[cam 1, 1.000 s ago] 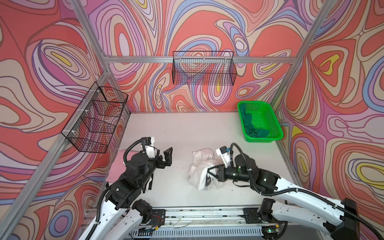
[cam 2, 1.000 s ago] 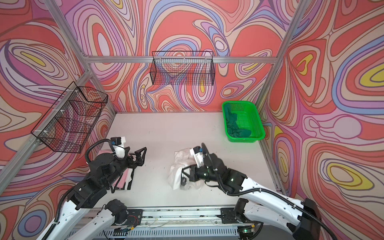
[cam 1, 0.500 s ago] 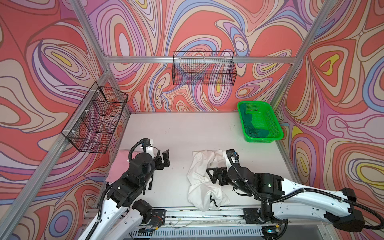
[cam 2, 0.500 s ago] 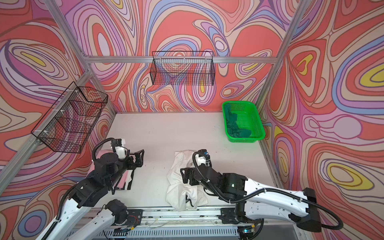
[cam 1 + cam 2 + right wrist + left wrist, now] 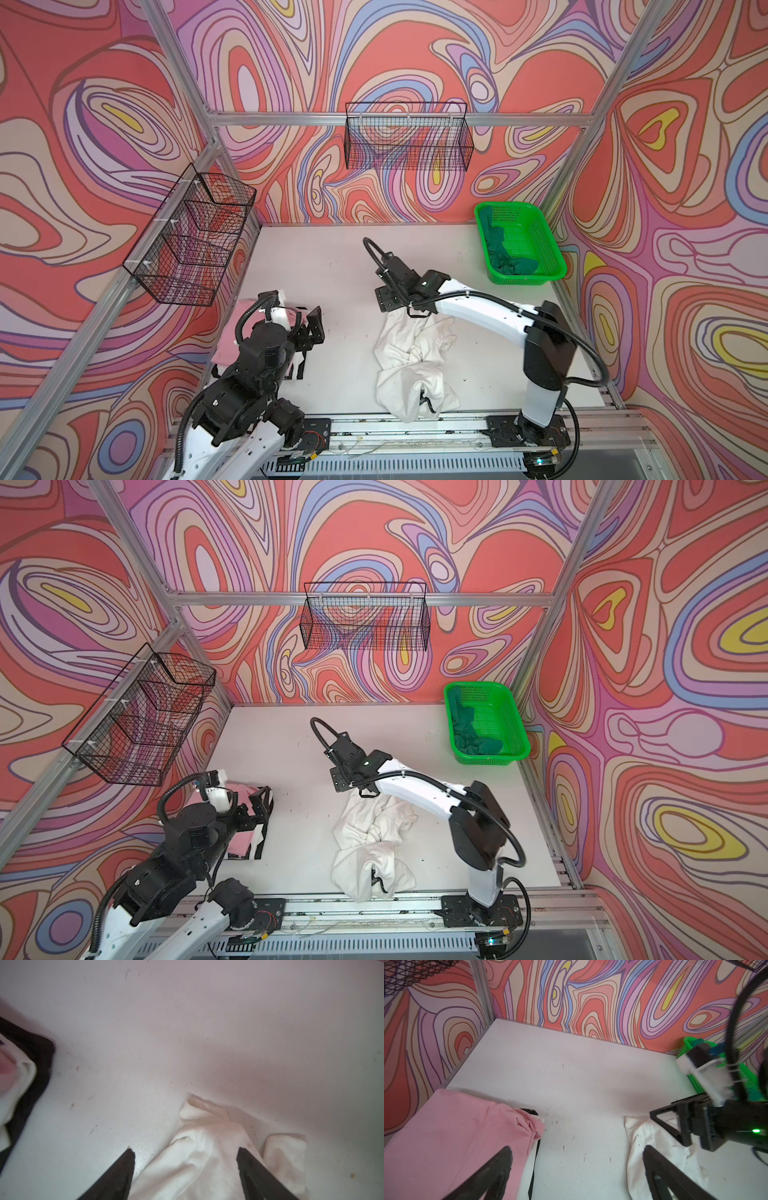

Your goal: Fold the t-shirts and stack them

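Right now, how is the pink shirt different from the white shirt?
The pink shirt is folded flat; the white shirt is a crumpled heap. The pink shirt lies near the left wall; the white shirt lies in the middle. The pink shirt looks clean; the white shirt has little dark specks. Both are soft cloth, down on the table.

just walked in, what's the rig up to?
T-shirt folding. The right gripper hangs open over the far end of the crumpled white t-shirt, not gripping it. The left gripper is open too, above the folded pink t-shirt on the left. A dark green t-shirt lies in the green basket, untouched.
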Available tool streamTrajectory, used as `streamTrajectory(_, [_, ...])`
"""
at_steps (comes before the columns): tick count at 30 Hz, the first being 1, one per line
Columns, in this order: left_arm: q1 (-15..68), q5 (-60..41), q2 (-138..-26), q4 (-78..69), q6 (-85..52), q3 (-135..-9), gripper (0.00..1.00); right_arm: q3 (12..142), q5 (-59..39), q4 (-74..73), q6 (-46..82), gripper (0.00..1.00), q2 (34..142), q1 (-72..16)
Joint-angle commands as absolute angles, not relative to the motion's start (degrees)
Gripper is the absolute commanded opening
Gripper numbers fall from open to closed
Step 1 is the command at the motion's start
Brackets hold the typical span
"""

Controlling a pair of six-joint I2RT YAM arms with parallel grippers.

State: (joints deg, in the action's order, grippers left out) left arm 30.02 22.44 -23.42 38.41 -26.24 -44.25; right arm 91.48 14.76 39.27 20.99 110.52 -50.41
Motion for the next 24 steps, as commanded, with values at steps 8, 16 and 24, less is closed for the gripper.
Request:
streamTrajectory(8, [30.23,24.87,-22.75,40.88,-27.58,-44.64,1.00,107.18,17.98,49.92,10.77,0.62,129.55,-49.96])
streamTrajectory(16, [30.23,24.72,-22.48,41.12,-27.57,-44.65,0.99,107.57,16.84,49.89,9.91,0.52,132.68,-49.07])
streamTrajectory(24, [30.23,24.26,-22.94,40.91,-27.25,-44.74,0.99,107.23,15.69,49.92,9.32,0.23,133.53,-47.90])
